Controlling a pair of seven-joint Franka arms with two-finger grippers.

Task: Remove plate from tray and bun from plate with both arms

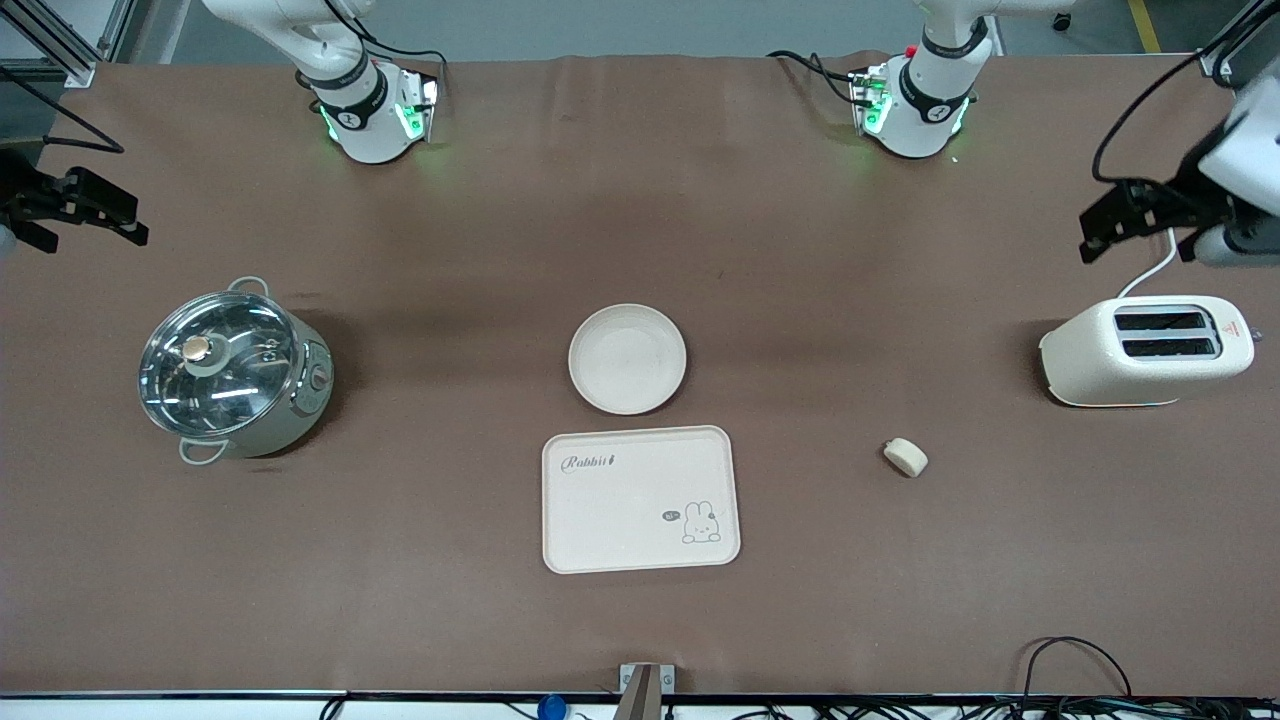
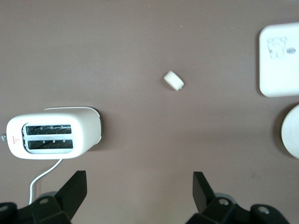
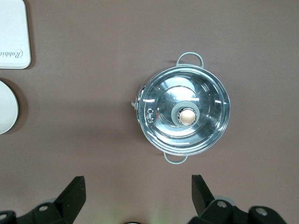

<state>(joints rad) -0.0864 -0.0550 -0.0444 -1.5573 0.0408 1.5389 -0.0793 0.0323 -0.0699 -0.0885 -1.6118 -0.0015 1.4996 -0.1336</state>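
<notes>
Well, job looking done: plate sitting on bench beside bare tray, bun lying apart toward toaster. Left hand hanging spread above toaster end, right hand spread above pot, only the right waiting.

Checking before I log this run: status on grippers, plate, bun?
Left gripper open above toaster; right gripper open above pot. Plate off tray, bun on table. Nothing obstructing.

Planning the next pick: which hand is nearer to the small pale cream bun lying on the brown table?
Left. The left hand hangs open above the white toaster, at the small pale cream bun's end; the right hand waits open over the table's other end, by the steel pot.
</notes>
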